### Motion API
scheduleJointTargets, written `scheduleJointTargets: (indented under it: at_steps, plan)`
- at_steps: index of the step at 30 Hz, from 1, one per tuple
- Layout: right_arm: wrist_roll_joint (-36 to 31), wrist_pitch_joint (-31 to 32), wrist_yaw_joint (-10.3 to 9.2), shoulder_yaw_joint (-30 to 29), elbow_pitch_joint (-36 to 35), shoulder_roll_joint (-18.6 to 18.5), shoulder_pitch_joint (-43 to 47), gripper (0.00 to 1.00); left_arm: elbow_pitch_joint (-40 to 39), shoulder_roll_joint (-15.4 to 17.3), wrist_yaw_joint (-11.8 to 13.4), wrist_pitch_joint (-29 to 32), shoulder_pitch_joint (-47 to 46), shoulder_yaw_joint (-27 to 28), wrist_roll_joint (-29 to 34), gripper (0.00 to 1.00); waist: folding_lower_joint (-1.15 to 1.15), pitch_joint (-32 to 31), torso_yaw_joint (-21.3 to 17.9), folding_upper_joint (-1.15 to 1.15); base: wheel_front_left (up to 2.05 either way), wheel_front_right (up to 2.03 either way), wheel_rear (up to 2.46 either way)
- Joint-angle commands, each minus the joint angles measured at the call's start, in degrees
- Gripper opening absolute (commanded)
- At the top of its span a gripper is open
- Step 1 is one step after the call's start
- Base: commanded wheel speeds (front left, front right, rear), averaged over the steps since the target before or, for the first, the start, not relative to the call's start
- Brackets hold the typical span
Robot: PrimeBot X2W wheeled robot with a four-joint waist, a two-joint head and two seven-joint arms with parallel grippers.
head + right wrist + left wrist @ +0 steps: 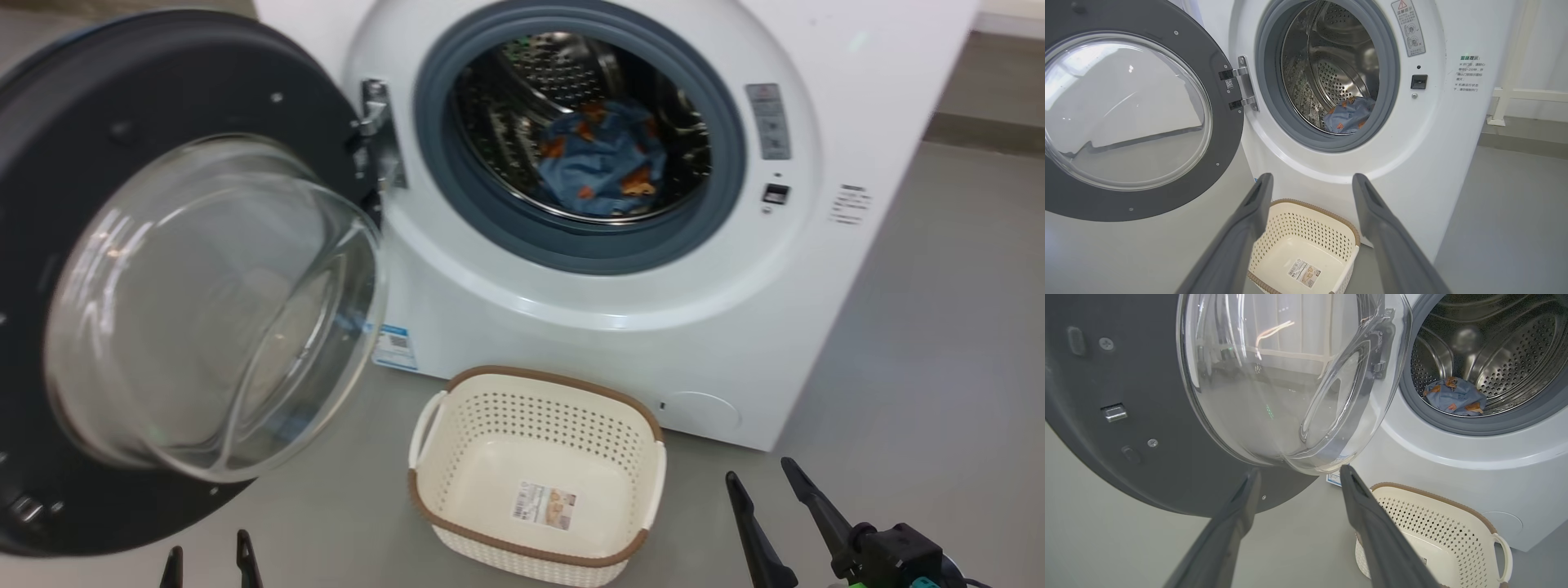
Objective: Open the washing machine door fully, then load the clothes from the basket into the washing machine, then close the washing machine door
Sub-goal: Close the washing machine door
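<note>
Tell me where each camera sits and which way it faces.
Head view: on the head, looking down at the washing machine, basket and open washing machine door; left gripper and right gripper at bottom.
Left wrist view: left wrist, facing the door's glass along its open fingers.
Right wrist view: right wrist, facing the drum and basket between its open fingers.
Shared: all show the clothes in the drum.
</note>
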Motion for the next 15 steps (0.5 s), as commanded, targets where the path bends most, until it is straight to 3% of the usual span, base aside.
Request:
scheduleJointTargets:
  at_steps: [1,15]
  plan:
    - [0.52,-0.28,0.09,1.73,-1.19,-0.16,-2.06,1.00,-1.20,0.86,0.06,-0.32,-0.50,1.92,0.52,1.00,0.00,-1.27,4.25,0.00,0.00,0.00,0.00]
    - [0.49,-0.28,0.09,2.70,-0.74,0.01,-2.57,1.00,-1.81,0.86,0.19,-0.32,-0.27,2.77,0.38,1.00,0.00,-1.11,6.67,0.00,0.00,0.00,0.00]
